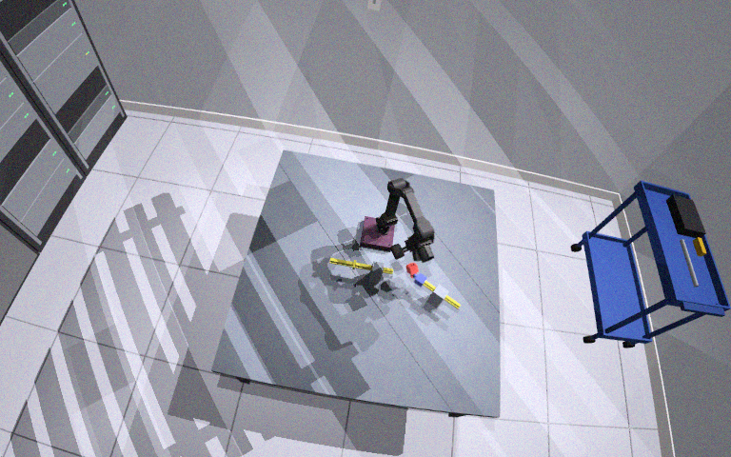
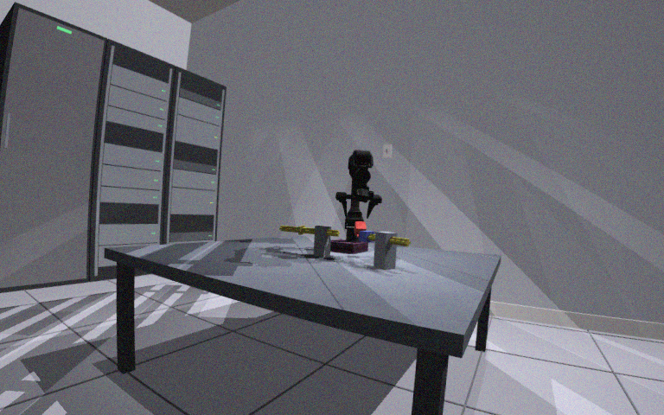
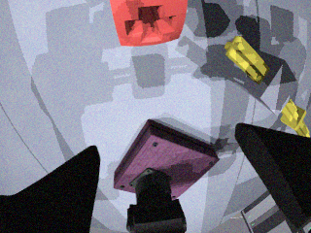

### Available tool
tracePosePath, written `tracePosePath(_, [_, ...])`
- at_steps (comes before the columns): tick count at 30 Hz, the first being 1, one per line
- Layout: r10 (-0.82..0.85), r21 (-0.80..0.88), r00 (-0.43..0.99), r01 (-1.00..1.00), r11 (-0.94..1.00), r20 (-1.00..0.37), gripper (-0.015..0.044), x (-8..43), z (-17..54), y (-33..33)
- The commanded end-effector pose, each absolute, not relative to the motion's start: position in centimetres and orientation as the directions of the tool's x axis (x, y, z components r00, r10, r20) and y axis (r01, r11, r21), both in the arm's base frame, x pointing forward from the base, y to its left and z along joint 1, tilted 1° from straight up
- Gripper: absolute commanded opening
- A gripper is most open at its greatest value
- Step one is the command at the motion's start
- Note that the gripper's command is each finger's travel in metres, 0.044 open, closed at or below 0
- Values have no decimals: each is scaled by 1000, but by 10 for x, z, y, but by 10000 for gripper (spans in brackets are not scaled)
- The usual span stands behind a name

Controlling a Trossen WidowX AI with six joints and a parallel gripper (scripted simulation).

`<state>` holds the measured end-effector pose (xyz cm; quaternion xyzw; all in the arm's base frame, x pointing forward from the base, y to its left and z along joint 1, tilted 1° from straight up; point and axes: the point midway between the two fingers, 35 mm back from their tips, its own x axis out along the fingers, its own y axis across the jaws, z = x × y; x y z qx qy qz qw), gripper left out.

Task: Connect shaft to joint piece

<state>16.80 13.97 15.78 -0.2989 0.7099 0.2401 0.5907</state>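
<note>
The red joint piece (image 1: 411, 268) (image 2: 360, 226) (image 3: 148, 39) sits on a blue joint part (image 1: 420, 279) (image 2: 363, 236) at the end of the fixed yellow shaft (image 1: 451, 303) (image 2: 401, 241), held in a grey block (image 2: 385, 252). A dark square opening shows in the red piece in the wrist view; its exact angle to the second shaft is unclear. The second yellow shaft (image 1: 345, 263) (image 2: 293, 228) (image 3: 246, 58) passes through another grey block (image 2: 322, 242), its near end apart from the red piece. My gripper (image 1: 411, 253) (image 2: 357, 216) (image 3: 170, 142) is open and empty, above the red piece's height, touching nothing.
The arm's purple base plate (image 1: 371, 237) (image 2: 348, 245) (image 3: 180, 160) lies behind the shafts on the grey table (image 1: 458, 366) (image 2: 293, 284). A blue cart (image 1: 614, 269) stands right of the table. Server cabinets (image 1: 48, 80) (image 2: 54, 146) stand at the left.
</note>
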Motion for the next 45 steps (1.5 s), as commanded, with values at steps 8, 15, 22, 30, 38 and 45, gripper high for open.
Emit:
tracePosePath(8, [-138,4,-138,-721,693,-981,440,168,129,140])
tracePosePath(15, [-138,4,-138,-721,693,-981,440,169,116,142])
tracePosePath(22, [-137,4,-137,-721,693,-981,440,186,118,159])
tracePosePath(30, [-135,4,-136,-721,693,-982,440,205,118,179])
tracePosePath(38, [-134,4,-135,-721,693,-982,440,215,116,190])
tracePosePath(45, [-134,4,-135,-721,693,-982,440,214,105,189])
